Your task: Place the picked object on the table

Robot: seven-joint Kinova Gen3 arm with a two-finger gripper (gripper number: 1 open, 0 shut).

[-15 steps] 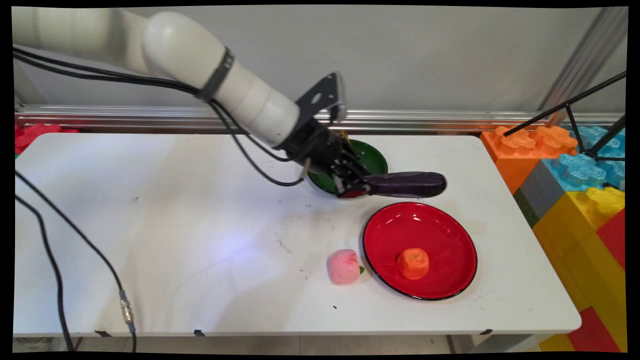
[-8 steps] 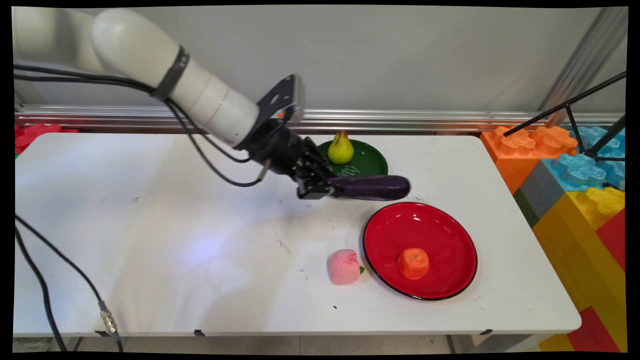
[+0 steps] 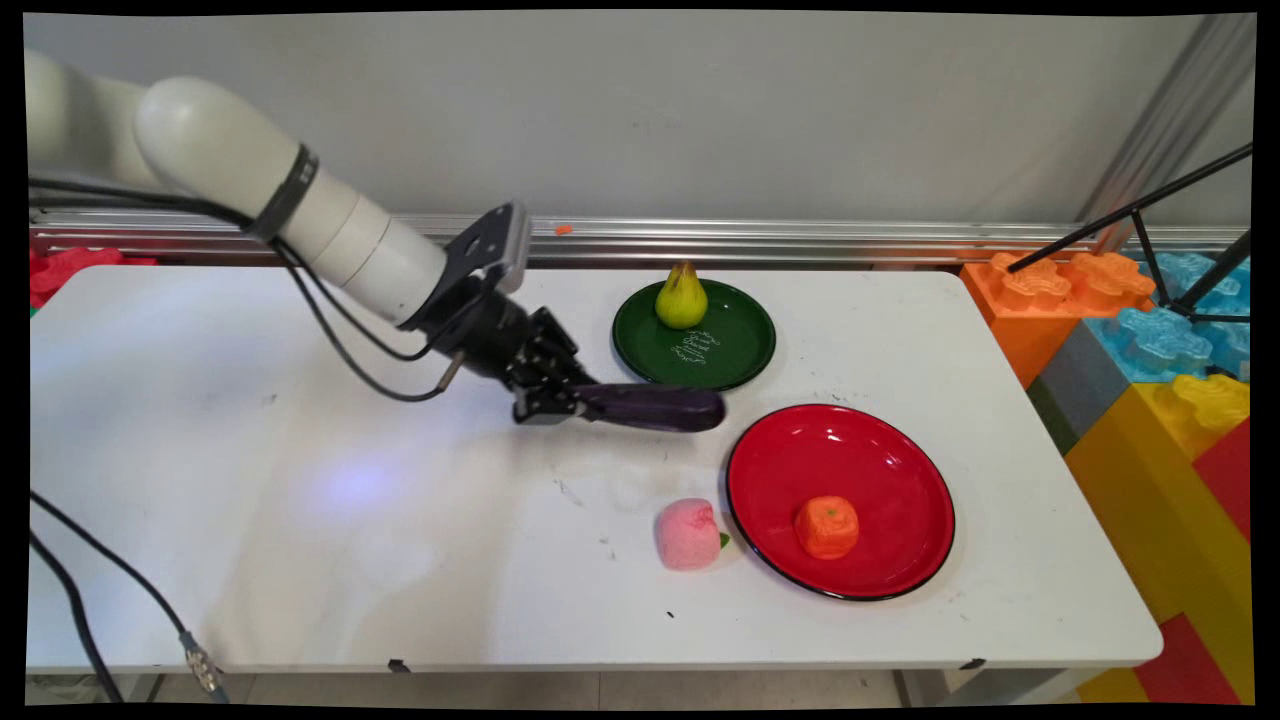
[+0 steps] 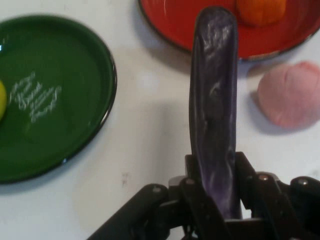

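Pincer moved left, clamping eggplant, now off green plate.

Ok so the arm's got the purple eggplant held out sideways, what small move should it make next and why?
Probably lower a little further. The tool is shut on one end of the eggplant, which sticks out level well above bare table, between the green plate and red plate, beside the pink fruit.
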